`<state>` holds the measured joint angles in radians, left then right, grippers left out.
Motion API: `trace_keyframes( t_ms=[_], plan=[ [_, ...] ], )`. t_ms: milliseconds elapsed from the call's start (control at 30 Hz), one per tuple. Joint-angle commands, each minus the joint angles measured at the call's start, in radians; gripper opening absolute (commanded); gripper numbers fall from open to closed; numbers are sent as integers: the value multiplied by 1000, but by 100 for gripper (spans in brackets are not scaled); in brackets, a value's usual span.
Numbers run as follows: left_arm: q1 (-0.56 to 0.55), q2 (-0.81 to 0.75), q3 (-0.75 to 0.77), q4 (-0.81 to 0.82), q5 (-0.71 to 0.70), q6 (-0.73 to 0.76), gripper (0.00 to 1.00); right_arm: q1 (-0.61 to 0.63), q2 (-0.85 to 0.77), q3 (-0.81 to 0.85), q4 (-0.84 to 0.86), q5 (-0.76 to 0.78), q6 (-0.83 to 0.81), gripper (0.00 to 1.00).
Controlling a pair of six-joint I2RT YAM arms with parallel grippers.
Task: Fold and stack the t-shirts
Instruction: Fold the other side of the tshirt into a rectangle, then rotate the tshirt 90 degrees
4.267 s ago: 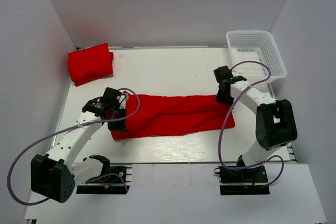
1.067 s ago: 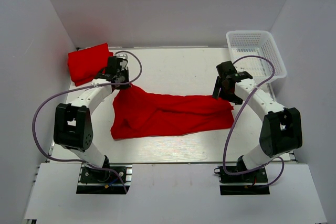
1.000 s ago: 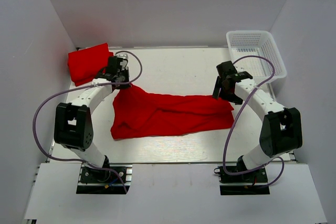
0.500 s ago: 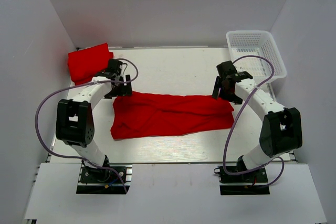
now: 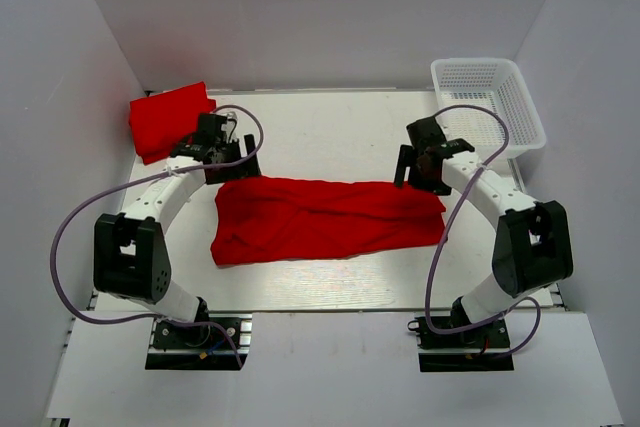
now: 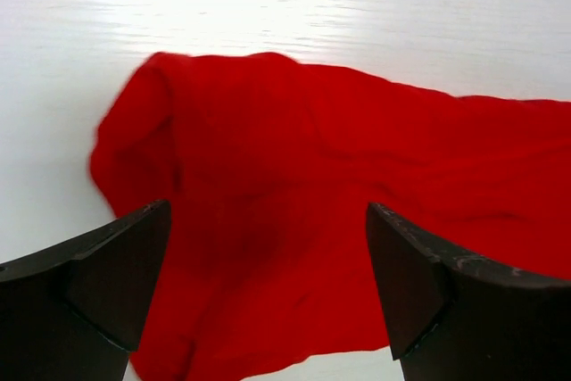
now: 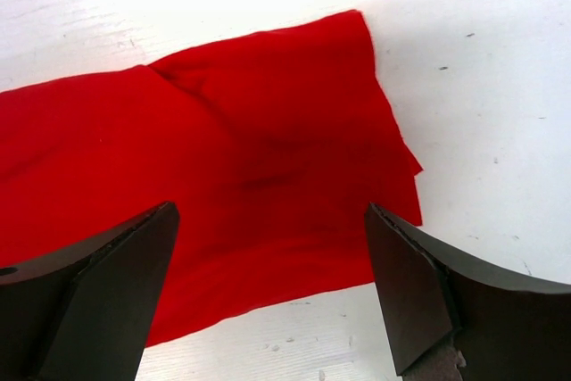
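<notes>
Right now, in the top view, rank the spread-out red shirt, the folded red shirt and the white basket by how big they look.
1. spread-out red shirt: clearly the largest.
2. white basket.
3. folded red shirt: somewhat smaller than the basket, though those two are fairly close.

A bright red soft cloth t-shirt point(image 6: 357, 158) lies rumpled on the white table point(image 6: 357, 6), its rounded, bunched end at the left and the rest stretching to the right. The left gripper point(image 6: 266, 211) is spread wide, its two dark fingers point(image 6: 107, 274) framing the cloth and gripping nothing.
</notes>
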<state>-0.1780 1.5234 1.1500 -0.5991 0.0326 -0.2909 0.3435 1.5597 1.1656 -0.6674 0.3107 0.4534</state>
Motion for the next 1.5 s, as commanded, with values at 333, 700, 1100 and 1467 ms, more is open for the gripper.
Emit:
trace_keyframes(
  t_ms=[333, 700, 1100, 1467],
  plan=[
    [-32, 15, -177, 251, 397, -54, 100, 11, 52, -80, 163, -157, -25, 90],
    [-45, 41, -349, 212, 276, -184, 100, 8, 221, -87, 247, -229, -38, 90],
    [-35, 754, 524, 119, 201, -149, 100, 97, 54, -357, 321, -399, -123, 90],
    [-67, 1224, 1165, 370, 475, -300, 100, 349, 109, -241, 373, -725, -384, 90]
  ],
)
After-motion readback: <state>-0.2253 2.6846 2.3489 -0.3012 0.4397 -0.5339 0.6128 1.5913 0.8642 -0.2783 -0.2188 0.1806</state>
